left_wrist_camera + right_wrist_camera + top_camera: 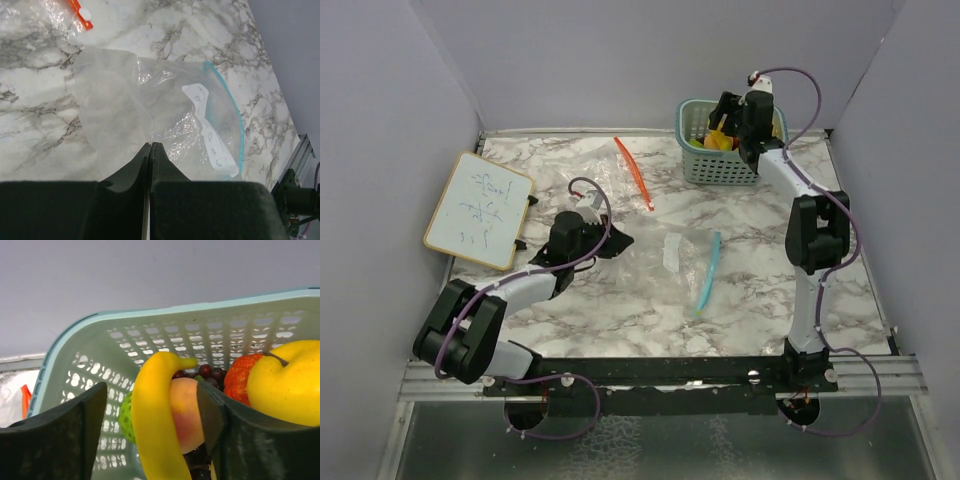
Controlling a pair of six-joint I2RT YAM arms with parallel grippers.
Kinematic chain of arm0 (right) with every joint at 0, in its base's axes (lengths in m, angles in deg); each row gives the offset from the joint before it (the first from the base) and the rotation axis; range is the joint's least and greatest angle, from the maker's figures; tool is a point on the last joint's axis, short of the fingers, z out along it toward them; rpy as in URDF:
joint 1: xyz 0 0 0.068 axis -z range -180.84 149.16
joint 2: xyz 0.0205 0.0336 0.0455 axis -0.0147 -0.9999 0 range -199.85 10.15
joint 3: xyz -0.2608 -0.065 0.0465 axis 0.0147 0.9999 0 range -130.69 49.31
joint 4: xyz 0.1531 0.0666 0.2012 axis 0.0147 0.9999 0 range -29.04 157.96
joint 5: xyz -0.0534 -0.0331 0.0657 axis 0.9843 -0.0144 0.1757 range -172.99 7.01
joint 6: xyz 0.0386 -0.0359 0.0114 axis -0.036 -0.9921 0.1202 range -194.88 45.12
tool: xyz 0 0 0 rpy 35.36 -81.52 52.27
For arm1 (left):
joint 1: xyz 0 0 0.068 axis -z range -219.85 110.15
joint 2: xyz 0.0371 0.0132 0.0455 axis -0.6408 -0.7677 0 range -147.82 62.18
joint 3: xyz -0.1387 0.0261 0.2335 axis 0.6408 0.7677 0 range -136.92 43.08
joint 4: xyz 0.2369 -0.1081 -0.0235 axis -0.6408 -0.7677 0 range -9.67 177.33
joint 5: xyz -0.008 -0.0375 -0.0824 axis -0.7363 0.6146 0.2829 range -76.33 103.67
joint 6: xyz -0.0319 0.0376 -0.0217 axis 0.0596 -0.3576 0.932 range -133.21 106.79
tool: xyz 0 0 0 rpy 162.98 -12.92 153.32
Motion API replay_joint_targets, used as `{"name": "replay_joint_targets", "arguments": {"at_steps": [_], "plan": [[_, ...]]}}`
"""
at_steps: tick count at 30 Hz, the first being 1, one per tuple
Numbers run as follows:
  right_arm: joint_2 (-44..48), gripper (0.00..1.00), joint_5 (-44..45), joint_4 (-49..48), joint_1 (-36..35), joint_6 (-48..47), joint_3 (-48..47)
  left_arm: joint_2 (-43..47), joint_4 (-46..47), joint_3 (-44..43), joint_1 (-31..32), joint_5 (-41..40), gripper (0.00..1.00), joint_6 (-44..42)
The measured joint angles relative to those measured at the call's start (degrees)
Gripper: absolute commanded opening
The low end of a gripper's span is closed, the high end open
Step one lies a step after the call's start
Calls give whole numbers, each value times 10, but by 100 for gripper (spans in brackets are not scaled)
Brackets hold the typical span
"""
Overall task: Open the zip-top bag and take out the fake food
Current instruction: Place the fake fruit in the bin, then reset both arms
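Fake food (287, 385) fills a teal mesh basket (705, 165) at the far right of the marble surface (620, 310), with the right pincer (150, 405) spread over it.

A yellow banana (155, 435) and a pink-yellow peach (186, 412) stand between the parted fingers (75, 435), with dark purple grapes (212, 374) behind them. Near the middle of the surface lies the clear zip-top bag (655, 265), its teal seal strip (708, 272) on the right. The left pincer (151, 147) is pressed together on the bag's left edge, creasing the film. An orange strip (634, 172) lies farther back, and a small whiteboard (478, 210) rests at the left.
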Motion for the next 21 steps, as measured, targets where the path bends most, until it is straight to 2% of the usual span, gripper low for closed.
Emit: {"name": "replay_joint_targets", "arguments": {"at_steps": [4,7,14,16,18,21], "plan": [[7,78,1,-2,0,-11,8,-7,-11,-40,-7,-9,0,-2],[47,78,9,-8,0,-13,73,-20,-6,-59,-30,-10,0,-3],[261,76,14,-50,0,-14,291,-60,24,-56,-133,-7,2,12],[335,78,12,-70,0,-11,344,-63,27,-50,-145,-7,10,14],[386,78,5,-85,0,-9,381,-63,28,-43,-148,-8,23,12],[460,79,-20,-99,0,2,461,-56,16,-37,-148,-21,61,2]]}}
